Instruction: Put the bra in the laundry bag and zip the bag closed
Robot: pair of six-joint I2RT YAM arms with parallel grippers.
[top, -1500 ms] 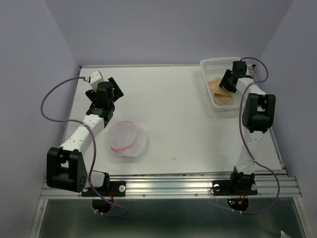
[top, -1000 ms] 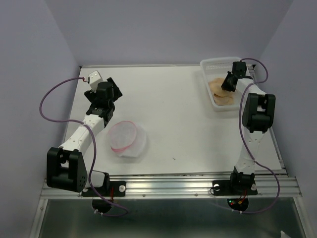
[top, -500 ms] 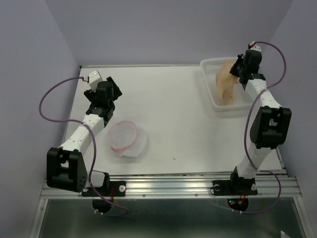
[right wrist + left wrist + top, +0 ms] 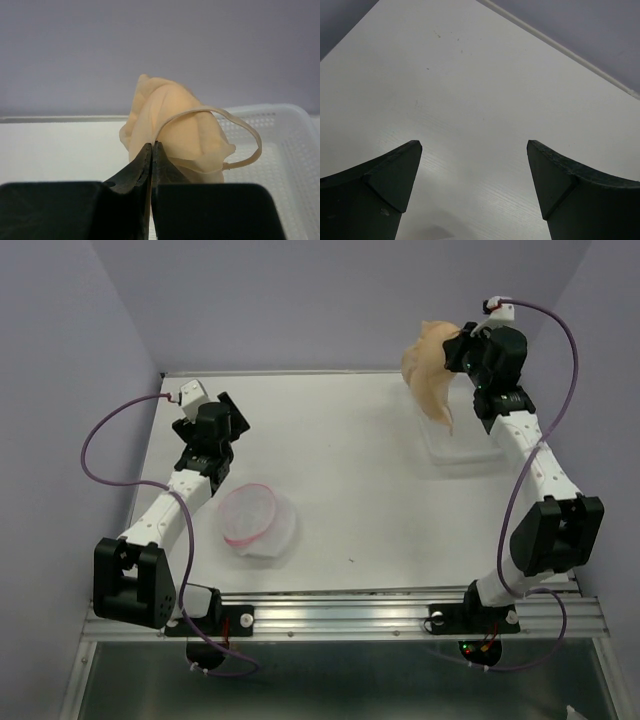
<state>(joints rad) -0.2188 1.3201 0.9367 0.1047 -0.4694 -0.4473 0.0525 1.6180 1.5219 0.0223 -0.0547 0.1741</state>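
1. The right pincer (image 4: 455,348) is clamped tight on the bra (image 4: 430,375), holding it up in the air over the far right corner of the counter (image 4: 350,465).
2. In the right wrist view, the pincer (image 4: 151,146) has both fingers pressed flat together. A thin strap runs right into the tips, so that's the bit it's got hold of.
3. The bra (image 4: 175,130) hangs as one bunched-up peach lump with its long axis pretty much up and down. From the top camera, the fat bunched end sits up by the pincer and a narrower tail points down at the basket (image 4: 470,455).
4. One strap loops out to the right of the lump in the wrist shot, in front of the basket (image 4: 295,150) wall.
5. Can't tell whether the tail touches the basket or just dangles above it.
6. The laundry bag (image 4: 258,522) sits on the near left part of the counter, a round white mesh thing with its pink rim showing as a ring on top. It's well apart from the bra.
7. The left pincer (image 4: 232,418) is just beyond the bag on the far side. Its fingers (image 4: 395,175) are spread wide apart with nothing between them, only bare counter (image 4: 480,90) below.
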